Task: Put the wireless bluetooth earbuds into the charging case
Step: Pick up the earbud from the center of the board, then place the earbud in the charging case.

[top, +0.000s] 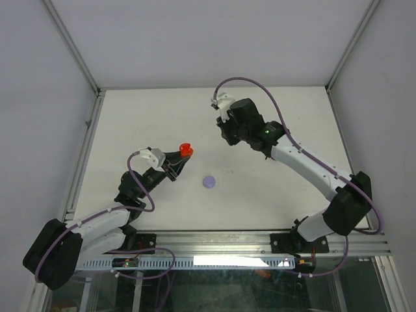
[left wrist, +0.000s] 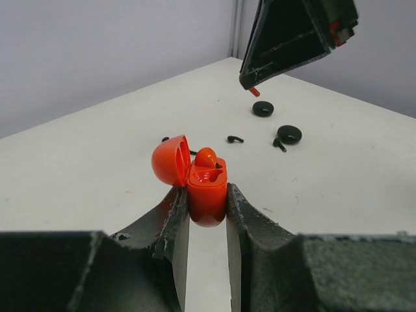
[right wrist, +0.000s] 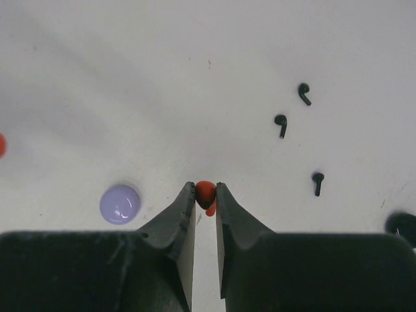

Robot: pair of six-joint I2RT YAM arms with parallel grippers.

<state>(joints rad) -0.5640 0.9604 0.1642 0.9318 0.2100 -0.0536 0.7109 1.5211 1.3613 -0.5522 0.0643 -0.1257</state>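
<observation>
L fingers [left wrist: 250, 227] clamp open red case [left wrist: 208, 188]; R fingers [right wrist: 175, 218] pinch red bud [right wrist: 205, 192]; lilac disc [right wrist: 120, 203], black buds [right wrist: 281, 123] near.

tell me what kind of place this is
Probably a lab robot cell, not a home: a white table boxed in by pale panels on metal frame posts, with two arms bolted to an aluminium rail. The left fingers clamp an open red charging case; the right fingers pinch a small red earbud.
</observation>
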